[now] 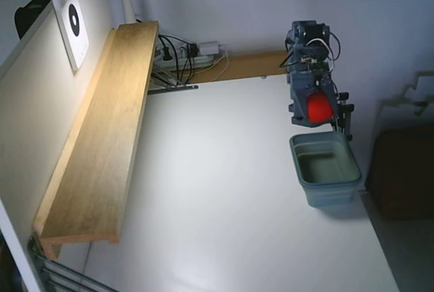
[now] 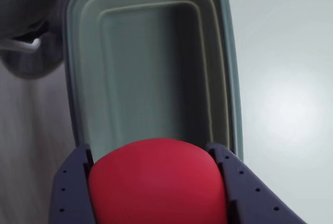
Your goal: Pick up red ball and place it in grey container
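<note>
The pincer (image 2: 158,193) is clamped on the red ball (image 2: 156,182), fingers squeezing its widest middle, poised over the near end of the empty grey container (image 2: 231,78); the ball looks light, smooth, probably slippery, so a centred grip matters.

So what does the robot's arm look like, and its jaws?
The arm is blocky blue-grey plastic, with thin black and white cables looped near its top. The gripper is dark bluish-purple plastic; its jaws are flat, angular pieces dotted with rows of tiny holes.
</note>
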You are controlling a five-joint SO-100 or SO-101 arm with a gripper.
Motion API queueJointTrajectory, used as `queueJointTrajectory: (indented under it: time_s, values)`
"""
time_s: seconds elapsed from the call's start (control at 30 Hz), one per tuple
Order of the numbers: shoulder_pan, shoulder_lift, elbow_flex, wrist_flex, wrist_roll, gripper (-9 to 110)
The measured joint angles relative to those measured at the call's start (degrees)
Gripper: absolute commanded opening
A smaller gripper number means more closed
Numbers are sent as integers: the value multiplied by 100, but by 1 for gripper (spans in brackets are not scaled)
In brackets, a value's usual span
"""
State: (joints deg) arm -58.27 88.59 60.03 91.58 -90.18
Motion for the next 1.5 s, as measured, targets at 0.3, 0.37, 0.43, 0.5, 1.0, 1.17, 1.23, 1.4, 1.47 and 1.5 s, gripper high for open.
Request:
queueJointTrajectory:
  time_s: [0.3,0.37,0.43,0.5,1.0,1.17,1.23,1.4,1.47,1.5]
  values:
    - [202,0,0,0,0,23]
    - [360,0,0,0,0,23]
    - [457,0,0,0,0,23]
    - [483,0,0,0,0,23]
    - [492,-492,-466,0,0,23]
    - [492,-984,-1011,97,0,23]
    - [492,-1125,-1213,105,0,23]
    - [492,-1318,-1485,193,0,23]
    - [492,-1310,-1503,193,0,23]
    - [492,-1310,-1503,193,0,23]
